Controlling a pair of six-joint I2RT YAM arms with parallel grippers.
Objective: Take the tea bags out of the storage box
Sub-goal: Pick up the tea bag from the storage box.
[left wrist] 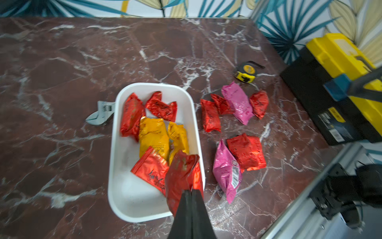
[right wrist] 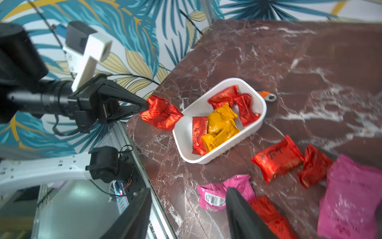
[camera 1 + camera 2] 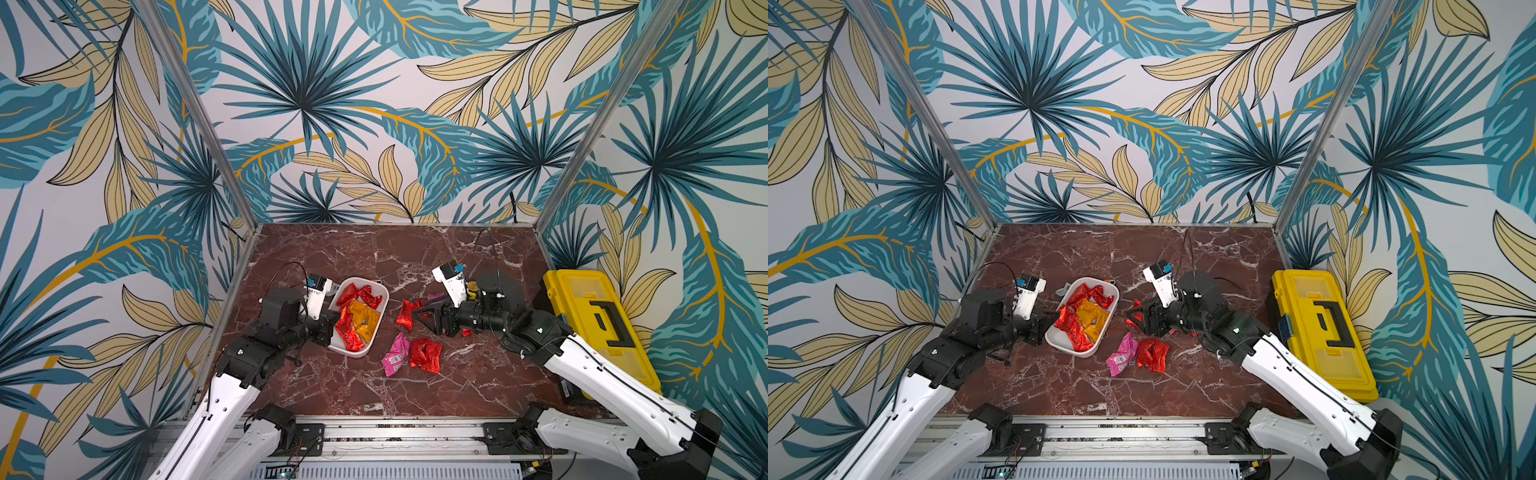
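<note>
The white storage box [image 3: 385, 300] sits left of the table's centre and holds several red and orange tea bags [image 1: 154, 136]. My left gripper [image 1: 191, 191] is shut on a red tea bag [image 1: 180, 175] and holds it just above the box's near corner; the right wrist view shows that tea bag [image 2: 161, 113] lifted beside the box rim [image 2: 206, 159]. More red and pink tea bags [image 3: 426, 353] lie on the marble to the right of the box. My right gripper [image 2: 189, 189] hovers open over them, near a pink tea bag [image 2: 213, 196], with nothing between its fingers.
A big yellow toolbox [image 3: 598, 324] stands along the right wall. A yellow tape measure [image 1: 245, 74] lies behind the loose bags. An adjustable wrench [image 1: 101, 113] rests against the box's far-left side. The table's metal front rail [image 3: 374, 432] is near.
</note>
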